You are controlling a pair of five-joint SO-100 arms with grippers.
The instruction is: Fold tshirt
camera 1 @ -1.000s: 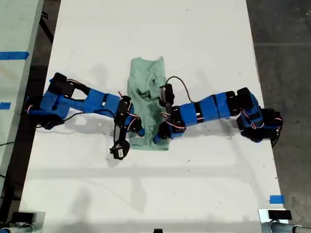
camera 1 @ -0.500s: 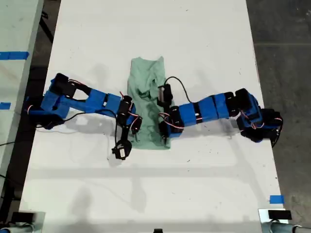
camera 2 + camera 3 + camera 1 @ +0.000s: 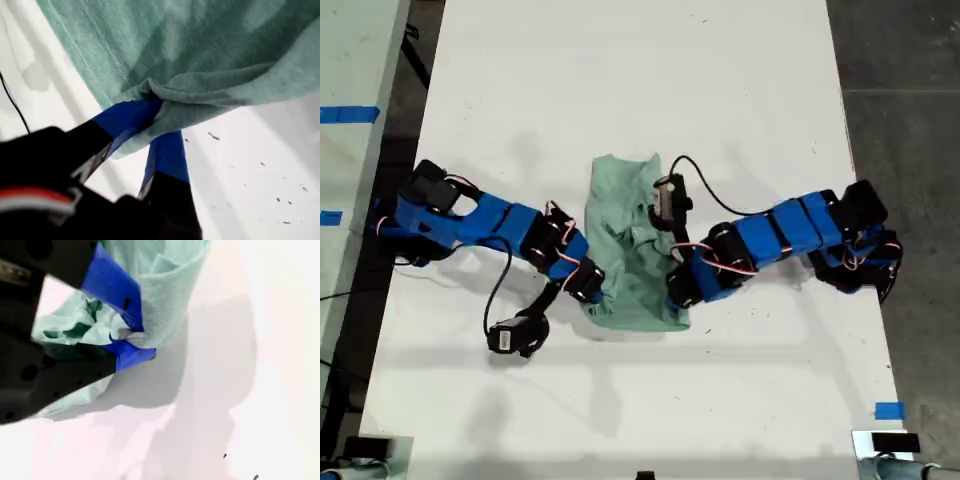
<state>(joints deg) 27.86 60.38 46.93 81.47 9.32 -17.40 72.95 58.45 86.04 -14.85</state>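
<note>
So you're looking at the tshirt (image 3: 630, 250) sitting bunched and wrinkled around the middle of the white table (image 3: 720, 90), with both blue arms reaching in at it from opposite sides.

The arm on the exterior view's left (image 3: 490, 222) is stretching low across the table and angling down toward the near left edge of the cloth. The arm on the exterior view's right (image 3: 790, 228) is mirroring it, bending in at the near right edge. Both tips are touching the fabric. Honestly, I can't tell from the wrist views which arm is which.

My first gripper (image 3: 152, 107) is pinching a fold of the tshirt right by a stitched seam, blue fingers pressed together on the cloth, with the fabric draping up and away from the table.

My second gripper (image 3: 132, 337) is also clamping down on a crumpled wad of the shirt edge, with cloth squeezed between the two blue fingertips. That view is pretty washed out.
</note>
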